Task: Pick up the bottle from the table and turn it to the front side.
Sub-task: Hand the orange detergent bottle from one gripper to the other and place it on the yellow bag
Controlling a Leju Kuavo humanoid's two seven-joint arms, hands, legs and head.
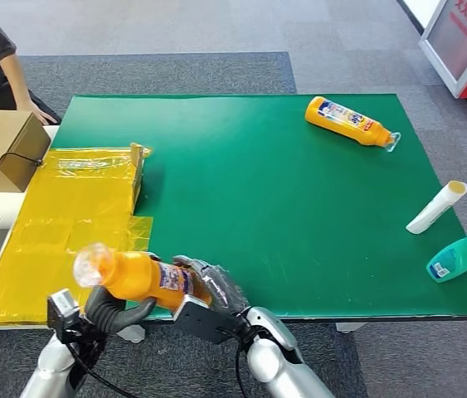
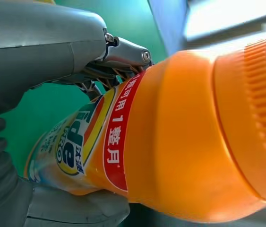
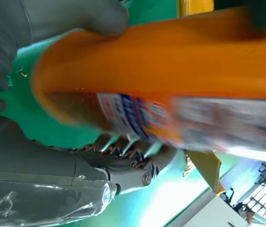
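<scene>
Right hand (image 1: 208,286) grips the base end of the orange cleaner bottle (image 1: 139,276); left hand (image 1: 114,308) cups under its neck, held level just off the near edge of the green surface (image 1: 268,207). Rigid plastic, glossy label, probably slick and liquid-heavy. Best held at the body's waist, not the clear cap (image 1: 89,264).

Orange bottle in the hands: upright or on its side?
On its side. The orange bottle lies roughly horizontal above the table's near edge, cap end toward the left hand, base in the right hand.
</scene>
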